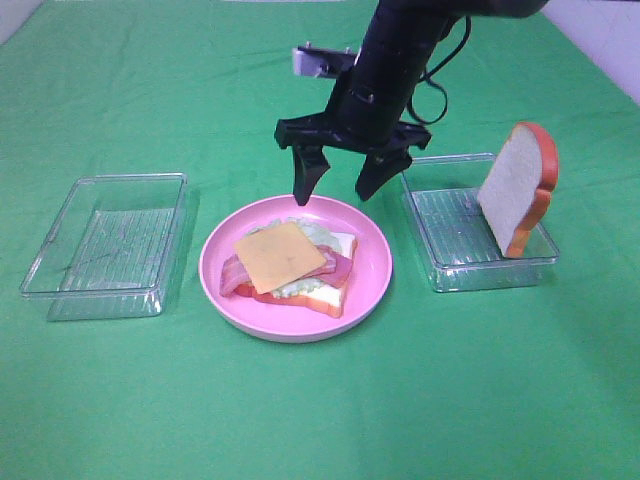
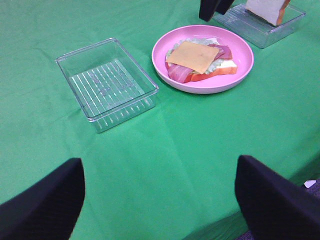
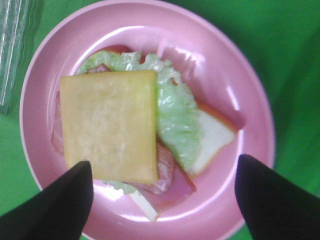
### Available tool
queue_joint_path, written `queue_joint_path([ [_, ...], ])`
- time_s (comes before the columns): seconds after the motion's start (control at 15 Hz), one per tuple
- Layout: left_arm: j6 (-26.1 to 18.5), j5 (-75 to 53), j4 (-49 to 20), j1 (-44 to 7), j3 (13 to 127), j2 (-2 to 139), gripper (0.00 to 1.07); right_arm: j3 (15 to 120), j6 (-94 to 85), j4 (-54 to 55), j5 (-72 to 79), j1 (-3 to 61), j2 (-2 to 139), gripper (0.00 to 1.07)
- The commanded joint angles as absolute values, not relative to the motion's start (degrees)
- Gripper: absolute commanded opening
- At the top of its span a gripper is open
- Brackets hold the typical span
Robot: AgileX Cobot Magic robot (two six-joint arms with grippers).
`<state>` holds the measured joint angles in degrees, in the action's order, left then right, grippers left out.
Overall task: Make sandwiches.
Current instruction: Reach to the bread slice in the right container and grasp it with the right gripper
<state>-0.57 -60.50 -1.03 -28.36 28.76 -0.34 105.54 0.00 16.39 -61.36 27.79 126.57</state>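
One open-faced stack is seen on the pink plate: a bread slice at the bottom, lettuce and bacon over it, and a cheese slice on top, set askew. The second bread slice is leaned upright in the tray just right of the plate; it is judged to be what is still missing from the sandwich. Being a toy, it is expected to be light and fairly stiff, and is best pinched across its flat faces near the upper crust. The stacked layers are loose and could be shifted easily. The right gripper is held above the plate's far rim, spread wide and empty. The left gripper is also spread wide, holding nothing. Another tray lies left of the plate.
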Motion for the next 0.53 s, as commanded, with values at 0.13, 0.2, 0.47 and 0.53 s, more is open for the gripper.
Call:
queue_joint_path([
  [0.13,-0.5,-59.9,-1.5,-28.5,28.6,-1.5,0.78,105.8,2.1,7.0,-63.9,24.8,118.3,0.74],
  [0.2,-0.5,-59.9,-1.5,-28.5,28.6,-1.5,0.78,105.8,2.1,6.7,-64.5,23.0,116.3,0.74],
  [0.47,-0.5,-59.9,-1.5,-28.5,28.6,-1.5,0.78,105.8,2.3,6.5,-68.5,14.9,112.2,0.74],
  [0.53,-0.5,-59.9,-1.5,-28.5,28.6,-1.5,0.78,105.8,2.3,6.3,-69.8,13.2,112.2,0.74],
])
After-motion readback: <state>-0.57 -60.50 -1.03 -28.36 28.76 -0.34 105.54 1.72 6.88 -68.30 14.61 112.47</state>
